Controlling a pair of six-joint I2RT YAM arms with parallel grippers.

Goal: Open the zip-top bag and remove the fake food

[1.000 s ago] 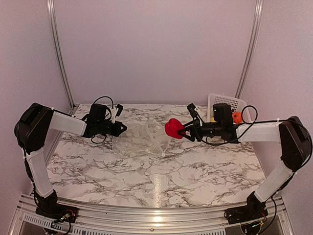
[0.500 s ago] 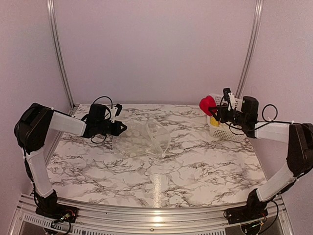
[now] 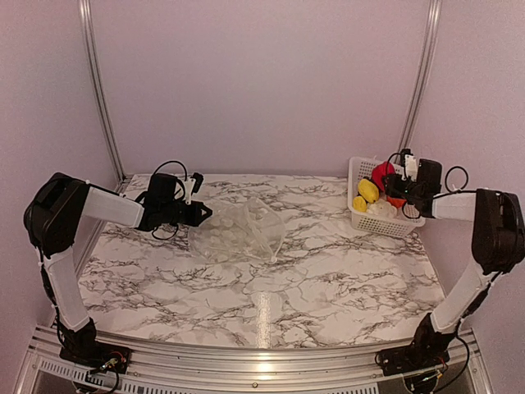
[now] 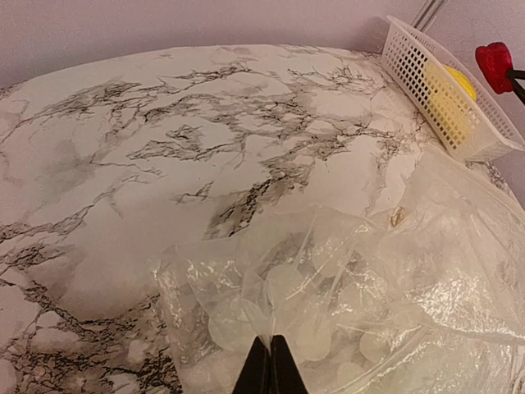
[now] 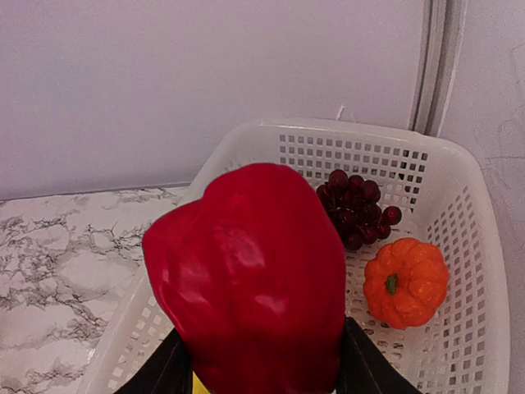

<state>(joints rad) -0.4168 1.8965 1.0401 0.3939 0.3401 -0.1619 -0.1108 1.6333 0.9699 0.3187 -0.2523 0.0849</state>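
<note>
Half-open right jaws clasp a red pepper [image 5: 254,279] over the basket [image 5: 459,271]; left jaws are shut, seemingly pinching the zip-top bag [image 4: 344,279].

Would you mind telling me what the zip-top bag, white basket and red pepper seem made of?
The zip-top bag: thin clear plastic film, glossy, crinkled. The basket: rigid white plastic, matte, moulded lattice holes. The red pepper: probably hard plastic, smooth, faintly shiny.

Your pepper [image 5: 254,279] is red, grapes [image 5: 353,207] dark purple, pumpkin [image 5: 408,281] orange, basket [image 5: 361,133] white lattice, zip-top bag [image 4: 369,287] clear, tabletop [image 4: 123,164] grey-veined marble.
</note>
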